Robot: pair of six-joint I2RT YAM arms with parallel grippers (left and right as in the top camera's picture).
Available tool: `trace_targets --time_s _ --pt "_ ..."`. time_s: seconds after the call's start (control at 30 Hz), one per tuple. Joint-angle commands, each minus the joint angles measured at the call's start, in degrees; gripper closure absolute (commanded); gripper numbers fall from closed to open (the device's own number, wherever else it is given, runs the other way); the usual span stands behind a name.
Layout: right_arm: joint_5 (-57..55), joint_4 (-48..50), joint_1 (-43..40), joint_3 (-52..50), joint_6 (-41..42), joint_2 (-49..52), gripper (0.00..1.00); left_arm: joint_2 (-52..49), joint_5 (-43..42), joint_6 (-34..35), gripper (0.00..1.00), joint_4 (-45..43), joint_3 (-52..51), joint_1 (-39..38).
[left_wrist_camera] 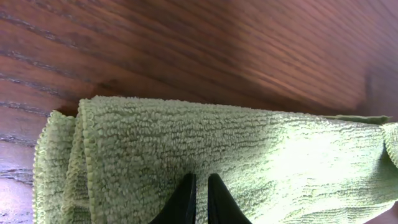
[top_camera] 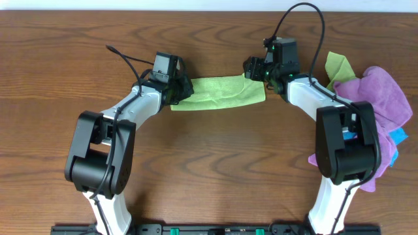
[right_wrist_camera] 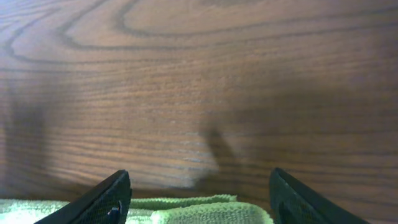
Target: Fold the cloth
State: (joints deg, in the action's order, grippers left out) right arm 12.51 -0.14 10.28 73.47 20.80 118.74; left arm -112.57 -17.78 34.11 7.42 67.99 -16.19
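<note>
left end effector (left_wrist_camera: 199, 186): fingers closed almost tip to tip, low in its wrist view, with the cloth lying smooth at the tips. Reads as shut fingers at the cloth (left_wrist_camera: 217, 137) near its left end, not a pinch on it. Judgement: it is yet to take that end as one anchor for the next fold

right end effector (right_wrist_camera: 199, 174): jaws wide apart, holding nothing. Only the cloth's right edge shows between them, at the bottom of its frame. Straddling the edge like that looks like a line-up for a grab, not a grip yet

cloth: upper centre of the overhead frame, lying on the tabletop (top_camera: 209, 163) as a long narrow strip between the two end effectors, so already doubled at least once. Stacked layers and a hemmed edge show at its left end in the left wrist view. Lime-green microfibre, short looped nap in rows, soft and limp. It would likely sag and drag if lifted from one end only, hence a hold at each end

tabletop: dark wood grain, hard, smooth, slight sheen

farther out, right edge of the overhead frame, beyond the right arm: a heap of spare cloths apart from the strip. Purple cloths (top_camera: 382, 91) bunched up, another lime-green cloth (top_camera: 336, 64) poking out at the top, a bit of blue cloth (top_camera: 397, 138) at the side. All crumpled, not part of this fold
</note>
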Motion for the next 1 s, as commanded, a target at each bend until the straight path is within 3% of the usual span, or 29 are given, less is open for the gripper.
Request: trace_targets --time_s 0.0,0.37,0.8,0.97 --pt "2.0 -1.0 -0.9 1.4 -0.3 0.8 0.29 -0.6 0.8 0.2 0.91 0.3 1.1 0.1" --pt "7.2 -10.0 -1.0 1.5 -4.6 -1.1 0.29 -0.6 0.9 0.2 0.92 1.3 1.1 0.1" --pt "-6.0 -28.1 -1.3 1.5 -12.5 -11.1 0.27 -0.6 0.8 0.2 0.92 1.4 1.1 0.1" --pt "3.0 -24.2 -0.2 2.2 -15.6 -13.2 0.28 -0.6 0.8 0.2 0.92 1.4 1.1 0.1"
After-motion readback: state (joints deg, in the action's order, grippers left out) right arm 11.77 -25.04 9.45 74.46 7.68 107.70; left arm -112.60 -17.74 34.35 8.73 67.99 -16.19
